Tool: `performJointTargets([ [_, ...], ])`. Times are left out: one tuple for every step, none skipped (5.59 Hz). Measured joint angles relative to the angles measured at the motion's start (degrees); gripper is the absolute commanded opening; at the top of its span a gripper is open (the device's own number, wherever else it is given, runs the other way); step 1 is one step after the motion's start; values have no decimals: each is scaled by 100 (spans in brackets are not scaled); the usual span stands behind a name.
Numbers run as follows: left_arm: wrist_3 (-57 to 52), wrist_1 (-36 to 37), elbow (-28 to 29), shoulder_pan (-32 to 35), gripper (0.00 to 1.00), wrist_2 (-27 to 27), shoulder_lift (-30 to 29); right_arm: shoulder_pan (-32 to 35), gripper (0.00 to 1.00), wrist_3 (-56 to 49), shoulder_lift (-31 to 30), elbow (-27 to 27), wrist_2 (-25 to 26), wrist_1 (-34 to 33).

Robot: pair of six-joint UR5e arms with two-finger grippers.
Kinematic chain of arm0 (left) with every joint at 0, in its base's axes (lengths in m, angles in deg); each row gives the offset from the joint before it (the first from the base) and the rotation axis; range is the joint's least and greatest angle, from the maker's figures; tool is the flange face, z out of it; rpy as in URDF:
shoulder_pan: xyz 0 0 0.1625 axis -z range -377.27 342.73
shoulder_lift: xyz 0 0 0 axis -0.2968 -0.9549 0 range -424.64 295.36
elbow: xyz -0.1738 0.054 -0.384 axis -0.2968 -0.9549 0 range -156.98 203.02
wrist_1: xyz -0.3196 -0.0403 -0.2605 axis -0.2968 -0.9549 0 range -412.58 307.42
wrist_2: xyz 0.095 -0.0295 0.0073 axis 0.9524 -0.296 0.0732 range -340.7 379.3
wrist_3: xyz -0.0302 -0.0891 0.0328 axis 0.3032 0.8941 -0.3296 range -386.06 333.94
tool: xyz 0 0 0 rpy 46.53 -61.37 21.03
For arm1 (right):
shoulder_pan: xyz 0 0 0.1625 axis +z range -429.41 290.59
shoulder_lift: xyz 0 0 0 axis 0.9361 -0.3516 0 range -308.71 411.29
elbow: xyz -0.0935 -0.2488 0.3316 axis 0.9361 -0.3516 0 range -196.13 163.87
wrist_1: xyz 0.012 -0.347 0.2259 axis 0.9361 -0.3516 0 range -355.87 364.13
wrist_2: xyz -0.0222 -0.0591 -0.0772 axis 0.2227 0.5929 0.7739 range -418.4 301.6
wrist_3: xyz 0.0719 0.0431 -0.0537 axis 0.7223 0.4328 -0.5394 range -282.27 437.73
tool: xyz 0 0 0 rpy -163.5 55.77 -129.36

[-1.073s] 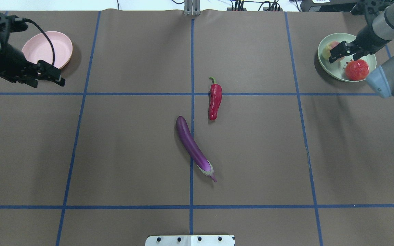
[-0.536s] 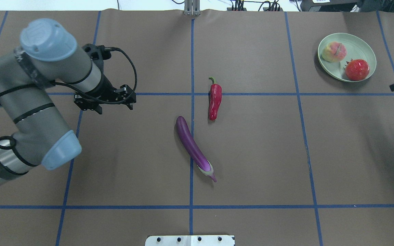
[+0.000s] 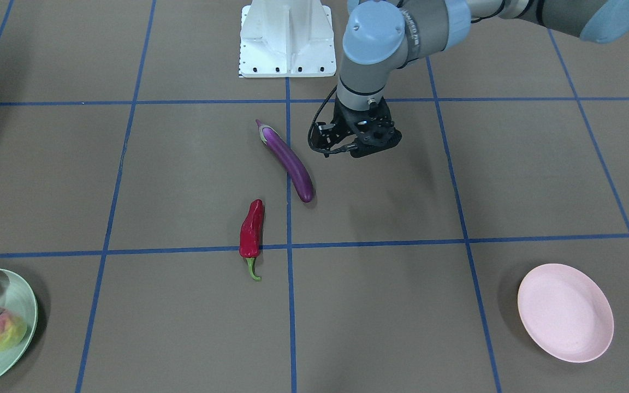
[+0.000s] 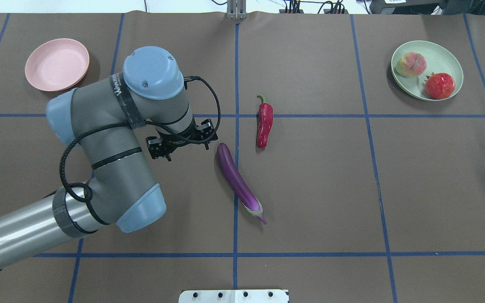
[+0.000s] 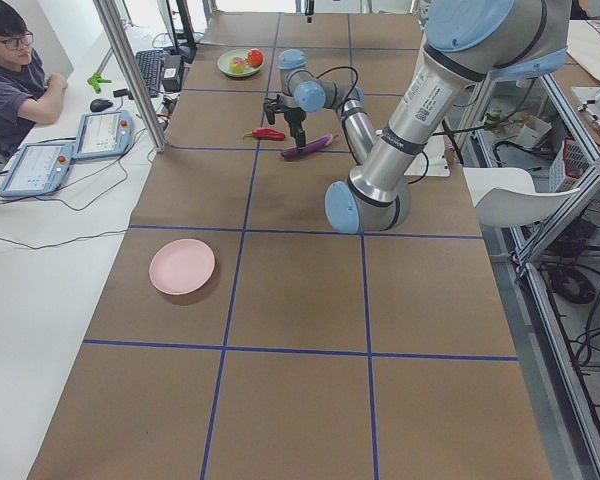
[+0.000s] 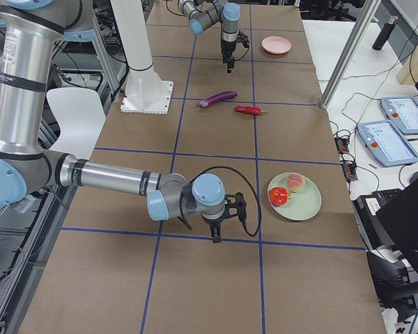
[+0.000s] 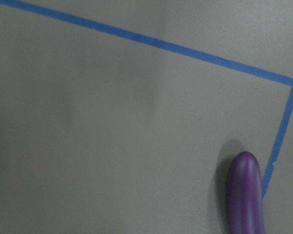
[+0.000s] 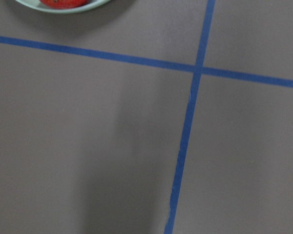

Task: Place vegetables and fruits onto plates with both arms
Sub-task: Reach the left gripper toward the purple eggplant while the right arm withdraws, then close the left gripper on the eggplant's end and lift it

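Observation:
The purple eggplant (image 4: pixel 236 179) and the red chili (image 4: pixel 264 124) lie side by side on the mat mid-table, and both also show in the front view as the eggplant (image 3: pixel 290 162) and the chili (image 3: pixel 251 229). My left gripper (image 4: pixel 187 150) hangs open and empty just left of the eggplant's rounded tip (image 7: pixel 244 195), not touching it. The pink plate (image 4: pixel 57 64) is empty at the far left. The mint plate (image 4: pixel 440 59) at the far right holds the peach (image 4: pixel 411 63) and the pomegranate (image 4: pixel 439 85). My right gripper (image 6: pixel 214 236) shows only in the right side view, low over bare mat near the mint plate (image 6: pixel 303 205); it is open.
The brown mat carries a grid of blue tape lines. The white robot base (image 3: pixel 286 38) stands at the near edge. My left arm's elbow (image 4: pixel 141 210) overhangs the near-left squares. An operator (image 5: pixel 15 70) with tablets sits beyond the far edge.
My left arm swung from beside the pink plate to the table's middle, next to the eggplant. My right gripper left the mint plate and the overhead view; the peach stays on the plate.

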Motion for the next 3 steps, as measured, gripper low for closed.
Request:
performJointTargets([
  [232, -130, 255, -182, 100, 236, -127, 112, 100, -170, -279, 412, -19, -355],
  [460, -490, 542, -253, 100, 314, -180, 342, 100, -683, -363, 740, 64, -925],
  [613, -810, 814, -294, 100, 332, -254, 644, 100, -1297, -306, 873, 289, -1428],
])
